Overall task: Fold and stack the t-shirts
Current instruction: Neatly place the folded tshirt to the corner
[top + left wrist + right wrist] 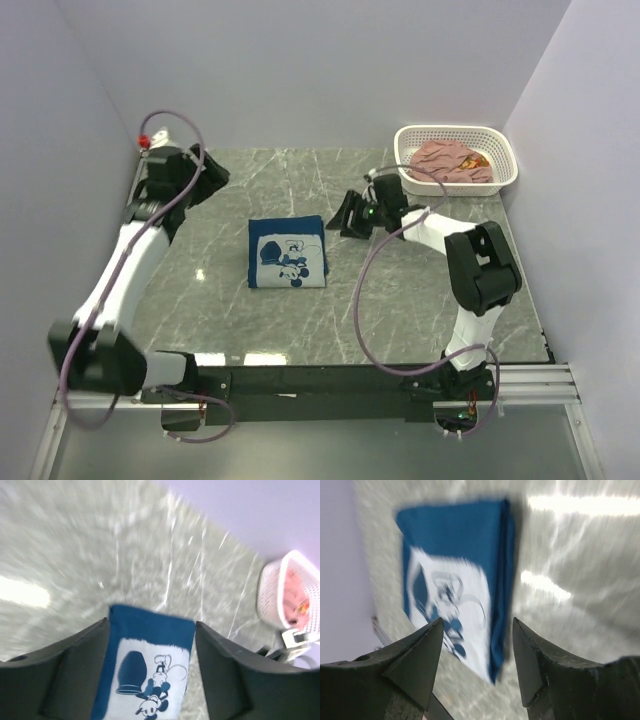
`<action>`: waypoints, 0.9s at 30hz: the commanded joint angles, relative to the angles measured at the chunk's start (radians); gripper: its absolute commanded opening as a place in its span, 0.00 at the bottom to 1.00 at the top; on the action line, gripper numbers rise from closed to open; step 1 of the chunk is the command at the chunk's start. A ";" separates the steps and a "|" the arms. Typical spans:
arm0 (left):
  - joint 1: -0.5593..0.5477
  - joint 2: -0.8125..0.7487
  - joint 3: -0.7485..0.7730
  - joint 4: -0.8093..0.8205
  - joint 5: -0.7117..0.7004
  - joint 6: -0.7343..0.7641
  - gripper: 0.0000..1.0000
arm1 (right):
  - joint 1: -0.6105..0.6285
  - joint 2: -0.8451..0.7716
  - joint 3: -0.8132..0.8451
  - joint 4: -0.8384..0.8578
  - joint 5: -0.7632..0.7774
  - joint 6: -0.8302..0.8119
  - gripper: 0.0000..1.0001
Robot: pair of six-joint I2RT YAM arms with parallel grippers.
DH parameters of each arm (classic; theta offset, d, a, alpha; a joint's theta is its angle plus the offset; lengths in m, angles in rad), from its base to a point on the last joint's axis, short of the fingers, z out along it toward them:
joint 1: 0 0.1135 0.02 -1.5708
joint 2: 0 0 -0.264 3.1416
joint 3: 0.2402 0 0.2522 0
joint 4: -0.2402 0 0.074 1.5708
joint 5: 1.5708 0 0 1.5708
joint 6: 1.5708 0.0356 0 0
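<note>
1. Our left gripper (151, 624) stands wide open and holds nothing. Through the gap between its jaws we see the folded navy t-shirt (145, 670) flat on the table (75, 555), its near edge cut off by the frame.
2. Our right gripper (477, 621) is also spread apart and empty. The same tee lies ahead of its jaws, with one corner hidden behind a finger.
3. From above, the navy tee sits between the two sets of jaws, closer to the right ones and touching neither.
4. The pink t-shirt (452, 160) lies crumpled in the white basket (508, 160), behind the right jaws and well apart from the left ones. Only a small patch of its orange print shows.
5. The right wrist view is blurred, so we cannot make out the finer details of the cartoon print there.
</note>
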 commanded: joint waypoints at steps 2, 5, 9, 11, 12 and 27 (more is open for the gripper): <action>0.003 -0.193 -0.106 -0.047 -0.173 0.121 0.80 | 0.072 -0.035 -0.101 -0.076 0.086 -0.023 0.64; 0.003 -0.274 -0.172 -0.047 -0.206 0.164 0.84 | 0.109 -0.018 -0.102 -0.081 0.094 -0.022 0.64; 0.003 -0.356 -0.278 -0.018 -0.230 0.189 0.86 | 0.149 0.023 -0.064 -0.097 0.108 -0.011 0.64; 0.003 -0.377 -0.300 -0.009 -0.236 0.190 0.86 | 0.175 0.049 -0.050 -0.108 0.134 -0.014 0.62; 0.003 -0.388 -0.312 -0.007 -0.234 0.192 0.86 | 0.183 0.060 -0.036 -0.116 0.141 -0.015 0.62; 0.004 -0.440 -0.321 -0.009 -0.206 0.187 0.86 | 0.177 0.078 0.030 -0.364 0.423 -0.165 0.00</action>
